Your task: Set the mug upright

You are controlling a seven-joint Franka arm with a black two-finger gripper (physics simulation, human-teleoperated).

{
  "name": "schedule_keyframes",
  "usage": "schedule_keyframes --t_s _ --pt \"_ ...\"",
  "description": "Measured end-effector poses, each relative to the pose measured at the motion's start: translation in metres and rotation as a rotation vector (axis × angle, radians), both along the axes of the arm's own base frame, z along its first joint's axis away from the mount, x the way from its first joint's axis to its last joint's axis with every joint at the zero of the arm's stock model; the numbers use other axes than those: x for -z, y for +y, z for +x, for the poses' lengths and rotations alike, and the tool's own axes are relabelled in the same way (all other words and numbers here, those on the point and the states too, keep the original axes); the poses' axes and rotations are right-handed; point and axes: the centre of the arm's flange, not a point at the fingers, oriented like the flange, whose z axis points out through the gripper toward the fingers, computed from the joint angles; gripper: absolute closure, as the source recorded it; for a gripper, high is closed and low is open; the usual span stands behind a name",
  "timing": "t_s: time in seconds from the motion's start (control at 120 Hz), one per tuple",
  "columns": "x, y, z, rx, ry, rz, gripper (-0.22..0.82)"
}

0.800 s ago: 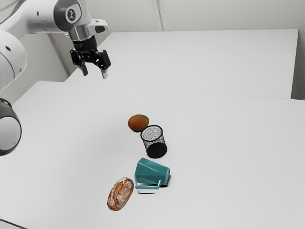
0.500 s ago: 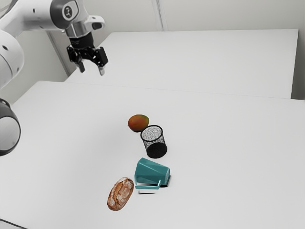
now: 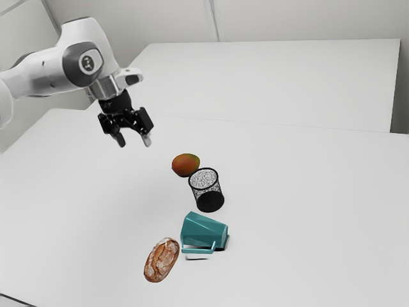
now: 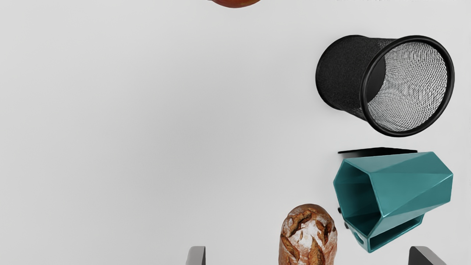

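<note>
I count 1 teal mug, 1 black mesh cup, 1 crusty loaf and 1 mango on my white table. The mug lies on its side, its mouth toward the exterior view's left, with the loaf just beside it and the upright mesh cup near, crowding it from 2 sides. I have the gripper above the table, well apart from the mug, its 2 fingers spread wide.

Mug lies btwn bin & bread on tbl.
</note>
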Motion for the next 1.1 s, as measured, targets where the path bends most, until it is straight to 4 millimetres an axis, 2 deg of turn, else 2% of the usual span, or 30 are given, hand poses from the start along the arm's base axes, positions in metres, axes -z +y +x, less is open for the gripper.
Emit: schedule_keyframes --t_s 0.183,0.408,0.558,0.858,1.1 --pt "0.041 -0.006 -0.024 -0.056 0.0 -0.064 0.0" --pt "0.085 -0.049 -0.042 -0.041 -0.005 -0.101 0.0" --pt "0.105 -0.061 -0.05 -0.044 -0.016 -0.114 0.0" --pt "0.147 -0.069 -0.073 -0.084 -0.006 -0.212 0.0" --pt "0.164 -0.073 -0.079 -0.131 -0.031 -0.373 0.0"
